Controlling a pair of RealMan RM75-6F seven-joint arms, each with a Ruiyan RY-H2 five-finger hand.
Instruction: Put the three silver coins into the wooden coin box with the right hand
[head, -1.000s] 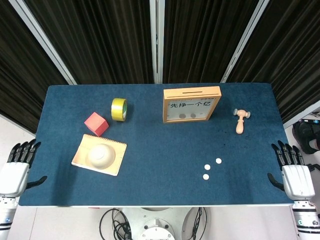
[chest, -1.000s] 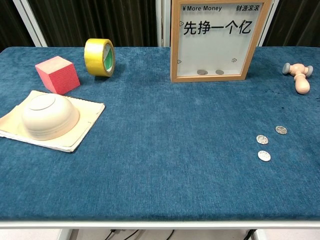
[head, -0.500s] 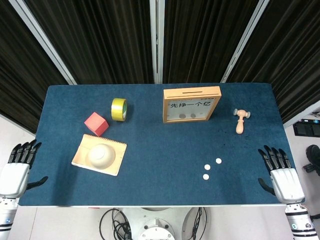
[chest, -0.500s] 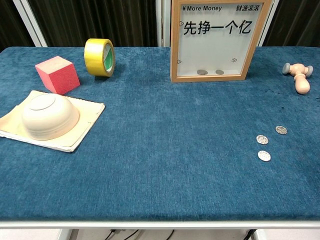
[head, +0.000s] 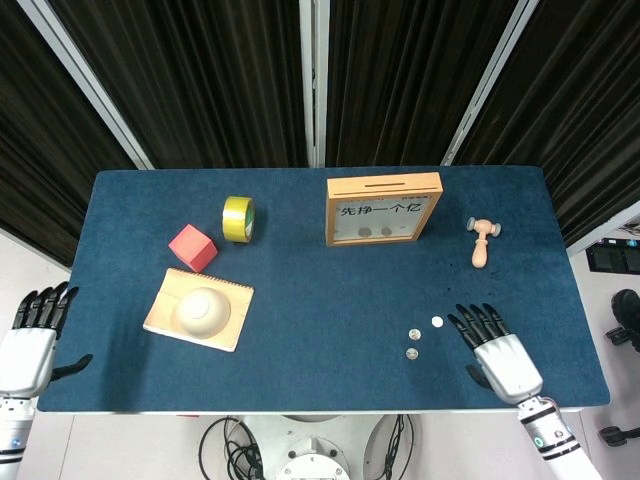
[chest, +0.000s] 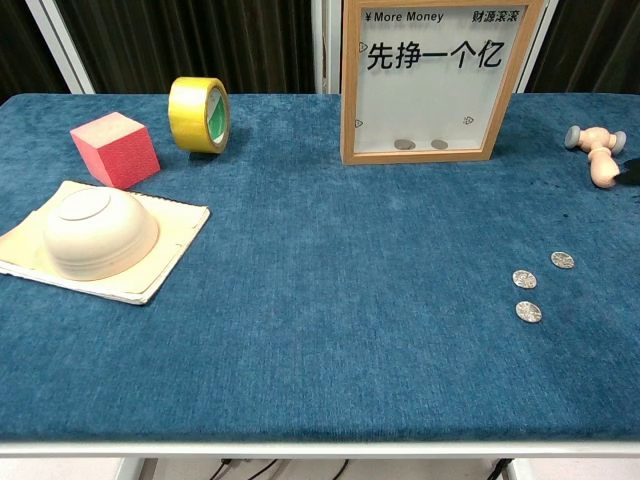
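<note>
The blue tabletop (head: 300, 270) is seen from above. The wooden coin box (head: 383, 209) stands upright at its 12 o'clock side. The right robot hand (head: 497, 349) is held over the 4 o'clock area, fingers spread wide and holding nothing; the left robot hand (head: 32, 335) is spread likewise off the 8 o'clock edge. The three silver coins (head: 420, 336) lie just beside the right fingertips.
</note>
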